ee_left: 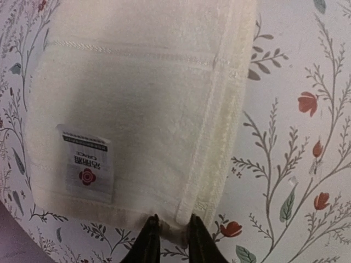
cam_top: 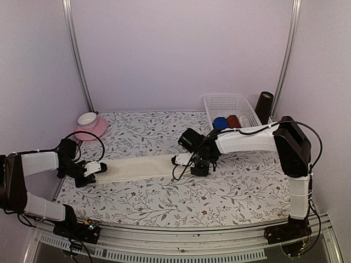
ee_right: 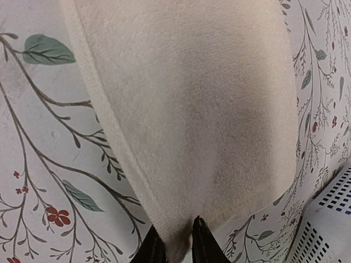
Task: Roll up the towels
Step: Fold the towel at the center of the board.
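Left pincer (ee_left: 173, 238) and right pincer (ee_right: 175, 241), nearly closed, pinch the cream towel (ee_left: 142, 98); only the left wrist view shows its label (ee_left: 86, 164).

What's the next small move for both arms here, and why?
Probably open both pincers and lift them off the ends. The cream towel already lies flat in a straight strip on the table, with the left pincer and right pincer each straddling one short edge, so stretching looks done; rolling can start next.

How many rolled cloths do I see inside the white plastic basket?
3: a royal blue roll on the left, a dark red roll right of it, a white roll right of the red one. The right arm may hide others.
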Controlling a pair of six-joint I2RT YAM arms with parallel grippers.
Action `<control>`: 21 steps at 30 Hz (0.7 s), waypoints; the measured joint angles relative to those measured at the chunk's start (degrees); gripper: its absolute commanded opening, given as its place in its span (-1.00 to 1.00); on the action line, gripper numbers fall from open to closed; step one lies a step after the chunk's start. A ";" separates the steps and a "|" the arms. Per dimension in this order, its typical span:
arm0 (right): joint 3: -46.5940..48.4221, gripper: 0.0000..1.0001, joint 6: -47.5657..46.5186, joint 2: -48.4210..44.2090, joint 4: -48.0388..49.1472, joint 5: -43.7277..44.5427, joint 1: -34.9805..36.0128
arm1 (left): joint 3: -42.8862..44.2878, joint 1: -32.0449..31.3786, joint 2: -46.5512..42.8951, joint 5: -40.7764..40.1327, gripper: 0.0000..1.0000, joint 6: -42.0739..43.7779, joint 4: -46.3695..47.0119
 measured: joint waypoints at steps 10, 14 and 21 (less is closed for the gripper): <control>-0.31 0.09 0.31 -0.17 -2.49 0.66 0.22 | 6.43 0.81 -2.78 2.78 0.59 3.56 -10.58; -0.61 0.23 0.92 -2.32 -4.31 -0.09 0.22 | 9.66 3.17 -3.13 4.20 0.72 4.17 -12.87; 2.49 -0.08 4.33 -6.38 -2.05 -3.04 -0.50 | 16.61 4.28 1.81 10.14 0.20 -5.49 -9.05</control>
